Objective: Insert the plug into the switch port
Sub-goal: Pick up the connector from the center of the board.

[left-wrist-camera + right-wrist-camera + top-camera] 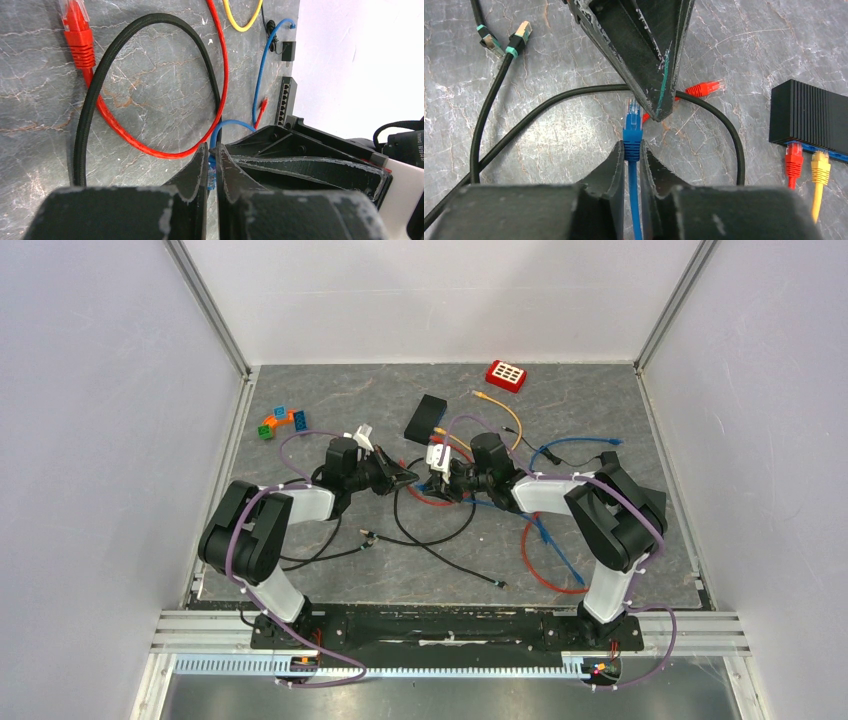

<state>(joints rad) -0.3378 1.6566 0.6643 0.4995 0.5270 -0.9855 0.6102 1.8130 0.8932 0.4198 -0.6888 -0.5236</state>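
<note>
1. Plug (632,132), blue: clamped behind its head by the right gripper's (632,149) fingers, clear tip poking ahead.
2. Left gripper (212,150): fingers narrow, tips just beside that tip, blue showing in the gap; grip impossible to tell.
3. Switch (809,117): well apart from the plug.
4. Right wrist view alone: red plug (794,159) and yellow plug (820,169) seated in the switch; left wrist view alone: another switch's row of ports.

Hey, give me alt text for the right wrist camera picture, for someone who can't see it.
The right gripper is shut on a blue cable just behind its blue plug, which points at the left gripper close ahead. To the right sits a black switch with a red plug and a yellow plug plugged into it.
</note>
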